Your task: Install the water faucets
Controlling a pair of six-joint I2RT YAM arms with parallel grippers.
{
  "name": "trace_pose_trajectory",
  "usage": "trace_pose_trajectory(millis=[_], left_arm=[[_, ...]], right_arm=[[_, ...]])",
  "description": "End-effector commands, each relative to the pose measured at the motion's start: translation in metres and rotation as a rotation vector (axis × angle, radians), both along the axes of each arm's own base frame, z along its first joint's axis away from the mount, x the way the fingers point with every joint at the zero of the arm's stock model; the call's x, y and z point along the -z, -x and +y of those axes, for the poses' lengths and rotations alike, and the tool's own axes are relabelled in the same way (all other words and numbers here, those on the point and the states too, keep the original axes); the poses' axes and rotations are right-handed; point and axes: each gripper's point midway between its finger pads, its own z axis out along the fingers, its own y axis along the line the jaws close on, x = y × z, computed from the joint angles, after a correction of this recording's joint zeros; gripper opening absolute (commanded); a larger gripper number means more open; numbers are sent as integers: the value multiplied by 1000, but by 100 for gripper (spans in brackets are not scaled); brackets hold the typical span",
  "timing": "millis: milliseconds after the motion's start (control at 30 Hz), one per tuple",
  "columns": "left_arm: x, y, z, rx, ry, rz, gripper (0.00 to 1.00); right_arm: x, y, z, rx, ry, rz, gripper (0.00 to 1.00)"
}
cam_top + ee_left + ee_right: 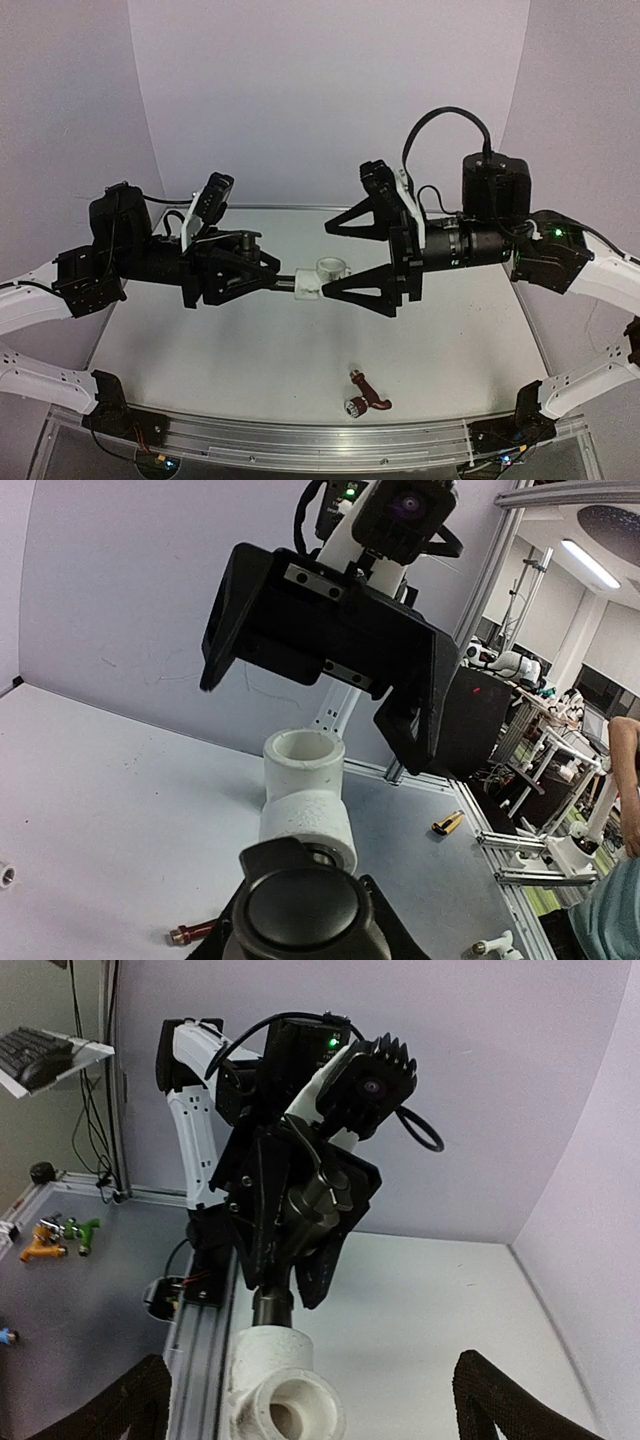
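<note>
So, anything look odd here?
Slightly: the white elbow fitting hangs in mid-air on the dark faucet in the left gripper, with the right gripper open, not gripping it. The reddish-brown faucet lies loose near the table edge.

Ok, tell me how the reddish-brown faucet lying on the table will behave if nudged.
The reddish-brown faucet looks rigid, so it should not flex. Its bent, uneven shape probably makes it pivot rather than roll straight. Small, likely light, it may skid on the smooth table.
</note>
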Motion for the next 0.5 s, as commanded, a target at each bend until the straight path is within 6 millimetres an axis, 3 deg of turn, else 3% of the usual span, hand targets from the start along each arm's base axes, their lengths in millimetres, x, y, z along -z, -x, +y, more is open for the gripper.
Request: trace_pose_trajectory(millis=[0, 200, 467], left_arm=[[-31, 6, 6, 8, 89, -105, 0], [-31, 4, 4, -3, 82, -114, 0], [-31, 5, 5, -14, 89, -125, 0]], right_arm=[[13, 6, 8, -23, 41, 217, 91], [24, -7, 16, 16, 64, 280, 78], [26, -15, 16, 39, 63, 312, 43]])
